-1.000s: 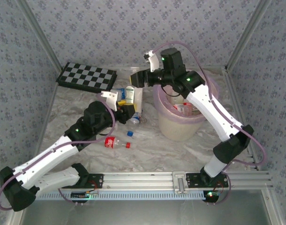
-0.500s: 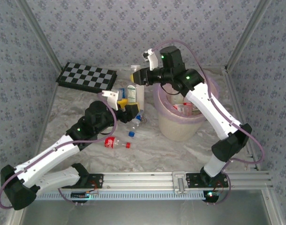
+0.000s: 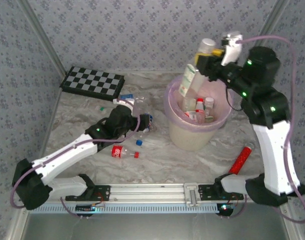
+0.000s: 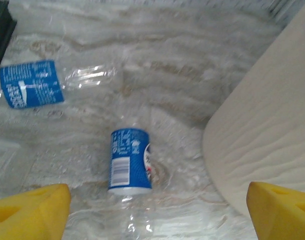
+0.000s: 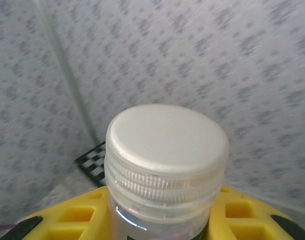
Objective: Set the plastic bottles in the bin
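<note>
Clear plastic and matt marble-look table (image 3: pixel 157 167)
Blue-label bottle (image 4: pixel 130 160): thin, crinkled clear plastic, glossy printed wrap. Green-label bottle (image 3: pixel 188 82): smooth satin white cap (image 5: pixel 166 142), ribbed skirt. Bin (image 4: pixel 262 125): cream, matt, finely rippled wall; liner (image 3: pixel 168 99) of translucent pink film. Rail (image 3: pixel 152 191): brushed metal.

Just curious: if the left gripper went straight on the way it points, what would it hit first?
The left gripper would most likely meet the nearer blue-label bottle lying on the table just ahead; depth is unclear.
</note>
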Controlling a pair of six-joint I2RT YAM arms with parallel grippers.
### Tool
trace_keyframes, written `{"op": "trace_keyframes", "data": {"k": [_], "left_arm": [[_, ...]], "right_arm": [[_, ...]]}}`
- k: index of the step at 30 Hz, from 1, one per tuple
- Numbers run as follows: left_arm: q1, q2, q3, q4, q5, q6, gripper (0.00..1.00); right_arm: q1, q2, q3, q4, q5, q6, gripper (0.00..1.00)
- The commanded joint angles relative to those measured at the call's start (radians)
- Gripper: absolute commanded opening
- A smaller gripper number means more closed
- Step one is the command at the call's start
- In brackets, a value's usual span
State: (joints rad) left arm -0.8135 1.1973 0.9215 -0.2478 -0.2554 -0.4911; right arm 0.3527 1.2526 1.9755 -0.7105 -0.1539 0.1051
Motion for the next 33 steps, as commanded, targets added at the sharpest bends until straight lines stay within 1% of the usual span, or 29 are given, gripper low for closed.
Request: {"op": "trace_keyframes", "data": {"k": [1, 4, 10, 21, 29, 32, 33], "left_arm": [[-0.008, 0.056, 0.066, -0.096, -0.019, -0.014, 0.91], [-0.013, 0.104, 0.088, -0.109, -0.018, -0.008, 0.9], [-0.015, 0.181, 0.106, -0.113, -0.009, -0.003, 0.89], [-0.019, 0.24, 0.117, -0.122, -0.004, -0.006, 0.88], [-0.021, 0.27, 0.12, -0.119, -0.002, -0.015, 0.87], [-0.022, 0.275, 0.121, -0.125, 0.0, -0.019, 0.87], [-0.023, 0.274, 0.122, -0.127, -0.002, -0.02, 0.87]], "right_arm": [[-0.018, 0.001, -0.03, -0.112, 0.191, -0.117, 0.2], [-0.038, 0.009, -0.07, -0.137, 0.264, -0.15, 0.19], [-0.053, 0.058, -0.144, -0.184, 0.301, -0.179, 0.18], [-0.06, 0.113, -0.329, -0.277, 0.263, -0.169, 0.18], [-0.089, 0.14, -0.484, -0.209, 0.193, -0.13, 0.18], [-0.093, 0.166, -0.52, -0.19, 0.191, -0.119, 0.19], [-0.094, 0.169, -0.532, -0.18, 0.189, -0.115, 0.22]]}}
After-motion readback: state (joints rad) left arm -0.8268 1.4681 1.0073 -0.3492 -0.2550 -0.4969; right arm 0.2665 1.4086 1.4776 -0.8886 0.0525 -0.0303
